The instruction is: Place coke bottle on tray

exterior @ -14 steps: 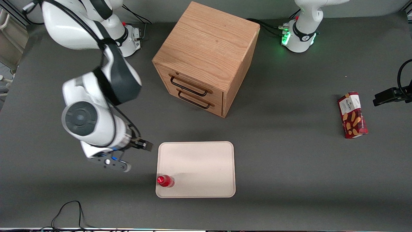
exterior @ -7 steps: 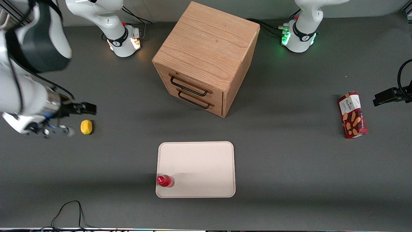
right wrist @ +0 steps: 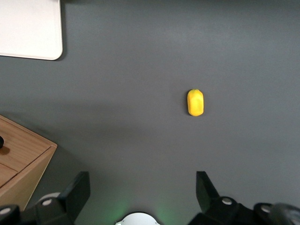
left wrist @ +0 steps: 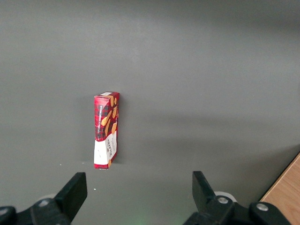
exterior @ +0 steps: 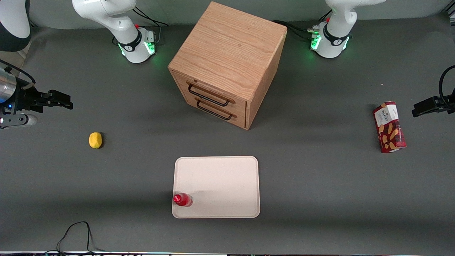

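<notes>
I read the coke bottle (exterior: 182,200) as standing upright on the tray (exterior: 220,177), in the tray corner nearest the front camera on the working arm's side, just inside the low rim. The tray lies flat on the table (exterior: 320,185), nearer the front camera than the wooden drawer cabinet (exterior: 227,64).

I locate the gripper (right wrist: 143,192) well apart from the tray, raised above the table at the working arm's end. Its jaws stand wide apart and carry nothing; bare table shows between the fingers (right wrist: 77,190). A lemon (exterior: 95,140) lies on the table between gripper and tray, touching neither.

I note a red snack box (exterior: 389,127) lying flat toward the parked arm's end of the table.
</notes>
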`<state>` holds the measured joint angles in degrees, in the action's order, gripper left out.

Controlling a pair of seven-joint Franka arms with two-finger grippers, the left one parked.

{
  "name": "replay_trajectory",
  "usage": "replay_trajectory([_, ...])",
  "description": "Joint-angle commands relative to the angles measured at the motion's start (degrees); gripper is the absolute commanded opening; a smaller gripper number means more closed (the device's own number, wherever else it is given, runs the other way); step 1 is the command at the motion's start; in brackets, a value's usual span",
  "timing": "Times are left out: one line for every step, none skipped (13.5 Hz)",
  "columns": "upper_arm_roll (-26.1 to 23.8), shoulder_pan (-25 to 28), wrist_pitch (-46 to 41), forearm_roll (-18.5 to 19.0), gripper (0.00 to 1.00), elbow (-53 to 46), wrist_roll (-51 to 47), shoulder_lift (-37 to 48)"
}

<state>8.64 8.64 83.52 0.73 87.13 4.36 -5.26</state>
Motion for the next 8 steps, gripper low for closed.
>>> replay_trajectory([-9.0,-6.3,0.4,-1.0,1.00,-1.2,-4.7,-0.7])
replay_trajectory([-10.4,-6.8,0.5,-1.0,1.00,-1.3,-5.8,-0.8])
replay_trajectory([-10.5,-6.5,0.5,-1.1,1.00,-1.5,-5.9,-0.8])
replay_trajectory([-10.3,-6.4,0.5,-1.1,1.00,-1.6,-5.8,-0.8])
replay_trajectory([-10.1,-6.4,0.4,-1.5,1.00,-1.6,-5.7,-0.8])
replay_trajectory([-9.9,-5.8,0.5,-2.7,1.00,-1.7,-5.8,-0.8])
replay_trajectory([-9.8,-5.3,0.5,-3.2,1.00,-1.7,-5.8,-0.8])
replay_trajectory([-9.8,-5.3,0.4,-3.3,1.00,-1.7,-5.8,-0.8])
